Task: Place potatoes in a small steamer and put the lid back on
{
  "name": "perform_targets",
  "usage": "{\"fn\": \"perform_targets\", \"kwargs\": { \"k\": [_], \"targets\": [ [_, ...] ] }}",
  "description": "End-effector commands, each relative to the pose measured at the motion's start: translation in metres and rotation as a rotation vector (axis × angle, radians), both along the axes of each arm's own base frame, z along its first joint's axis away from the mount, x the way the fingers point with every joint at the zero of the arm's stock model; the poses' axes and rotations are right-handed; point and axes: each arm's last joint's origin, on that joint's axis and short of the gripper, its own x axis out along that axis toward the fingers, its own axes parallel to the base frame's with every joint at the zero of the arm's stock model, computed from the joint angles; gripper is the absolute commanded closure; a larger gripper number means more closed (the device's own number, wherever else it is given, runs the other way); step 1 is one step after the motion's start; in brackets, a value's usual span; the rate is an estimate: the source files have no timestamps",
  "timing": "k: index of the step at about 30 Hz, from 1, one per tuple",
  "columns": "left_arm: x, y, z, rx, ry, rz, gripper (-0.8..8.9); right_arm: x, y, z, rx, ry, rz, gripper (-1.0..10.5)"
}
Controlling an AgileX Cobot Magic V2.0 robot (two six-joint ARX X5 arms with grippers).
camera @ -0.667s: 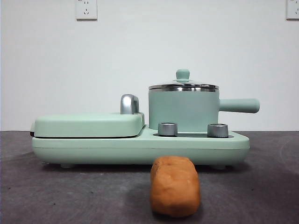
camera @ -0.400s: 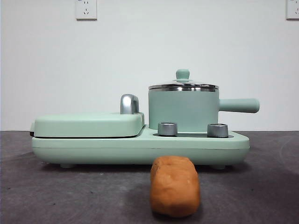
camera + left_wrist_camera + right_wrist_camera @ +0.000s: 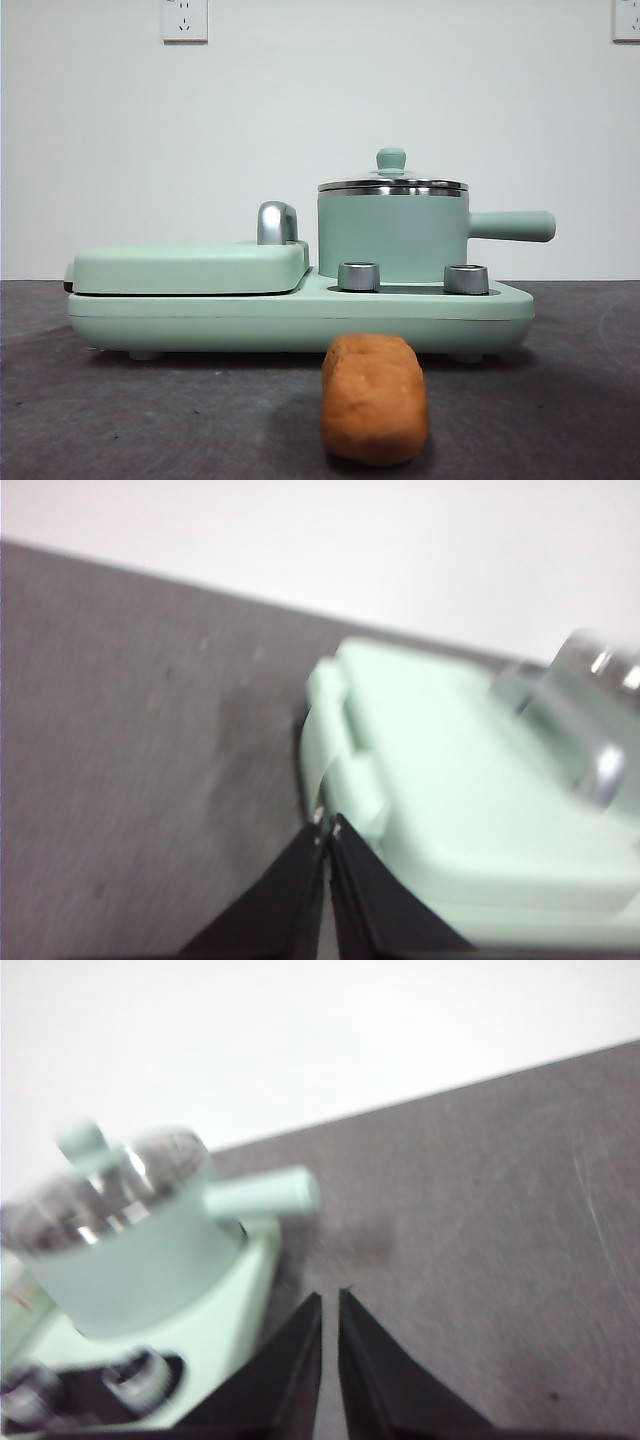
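The orange-brown potato (image 3: 375, 398) lies on the dark table in front of the appliance. The mint-green steamer pot (image 3: 392, 237) stands on the right half of the appliance base, handle (image 3: 512, 226) pointing right. The glass lid (image 3: 392, 184) with its mint knob (image 3: 391, 159) sits on the pot. My left gripper (image 3: 326, 827) is shut and empty, in the air in front of the griddle's left end. My right gripper (image 3: 330, 1300) is shut and empty, above the table to the right of the pot (image 3: 130, 1250). Neither gripper shows in the front view.
A flat mint-green hinged griddle (image 3: 190, 266) with a chrome handle (image 3: 277, 223) fills the left half of the appliance base (image 3: 300, 320). Two steel dials (image 3: 359, 276) sit in front of the pot. The griddle also shows in the left wrist view (image 3: 470, 820).
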Motion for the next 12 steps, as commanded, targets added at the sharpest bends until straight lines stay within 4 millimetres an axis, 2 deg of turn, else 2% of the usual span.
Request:
{"fn": "perform_targets", "kwargs": {
  "k": [1, 5, 12],
  "targets": [
    [-0.001, -0.001, 0.023, -0.053, -0.017, -0.014, 8.03, -0.006, 0.000, 0.025, 0.062, -0.005, 0.001, 9.2],
    [0.005, -0.005, 0.054, -0.063, -0.011, -0.062, 8.03, -0.013, 0.001, 0.060, 0.048, 0.008, 0.035, 9.2],
    [0.024, -0.017, 0.110, -0.058, 0.072, -0.260, 8.03, -0.018, 0.005, 0.118, -0.016, 0.067, 0.182, 9.2]
  ]
}}
